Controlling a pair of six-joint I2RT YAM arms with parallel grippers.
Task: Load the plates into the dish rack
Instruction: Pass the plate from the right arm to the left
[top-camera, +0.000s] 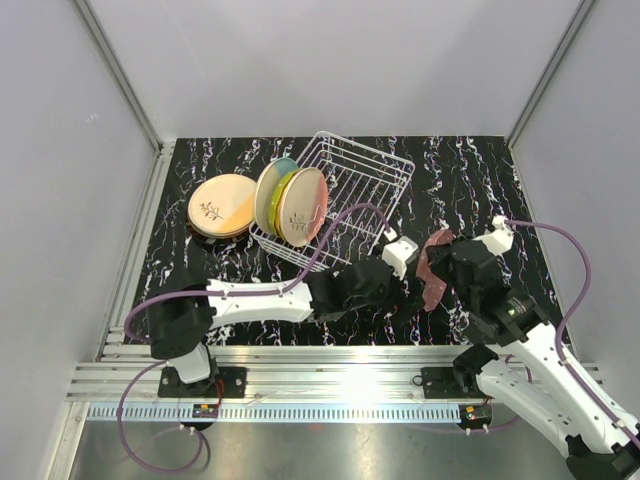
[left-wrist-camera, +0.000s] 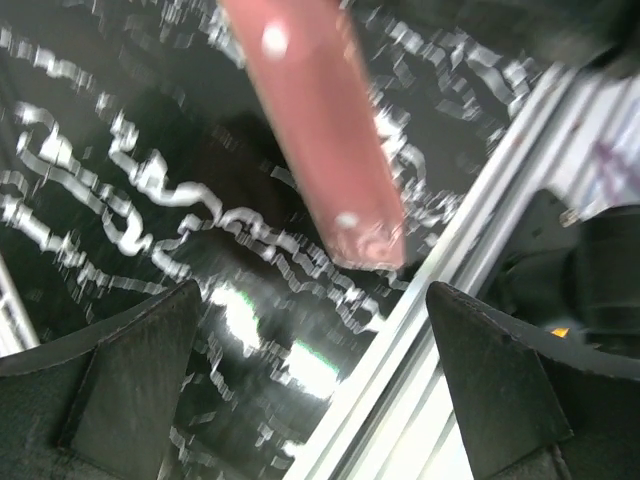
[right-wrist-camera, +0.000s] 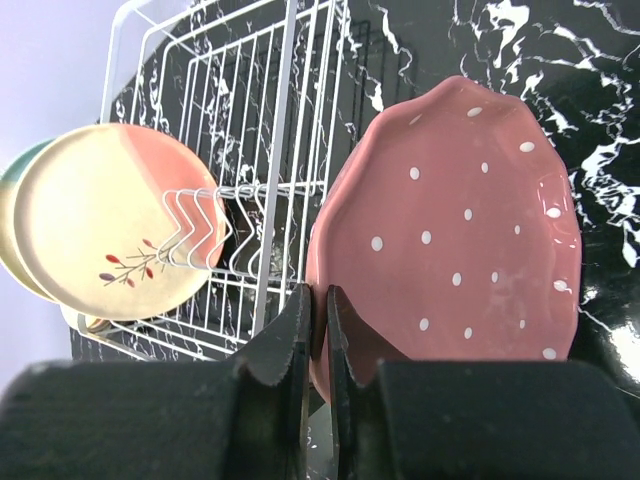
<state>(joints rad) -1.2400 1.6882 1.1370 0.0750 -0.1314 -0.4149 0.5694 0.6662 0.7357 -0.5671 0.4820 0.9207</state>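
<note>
The right fingers (right-wrist-camera: 296, 335) are pinching narrowly on the near rim of the pink plate (right-wrist-camera: 455, 230). This white-dotted plate is standing on edge, with most of its disc reaching up and to the right of the grip. The left fingers (left-wrist-camera: 125, 375) are standing wide apart and holding nothing. The pink plate's rim is hanging in the gap ahead of them, touching neither finger, above the black, white-veined counter (left-wrist-camera: 110, 215). In the top view the two sets of fingers are sitting close together, the left ones just to the left of the plate.

Ahead and to the left of the right fingers, the dish rack (right-wrist-camera: 287, 120) is sitting on the counter, near the held plate but apart from it. At the rack's end farthest from the fingers, three plates are standing on edge among the tines. The peach-and-cream plate (right-wrist-camera: 100, 220), with its dark sprig, is facing the fingers. The yellow-green plate (top-camera: 284, 190) is standing behind it, and the cream-blue plate (top-camera: 267, 195) is standing behind that.

Further left still, just beyond that end of the rack, a stack of plates (top-camera: 222, 205) is lying flat on the counter — a peach sprig plate on top, a dark one showing at the bottom.
</note>
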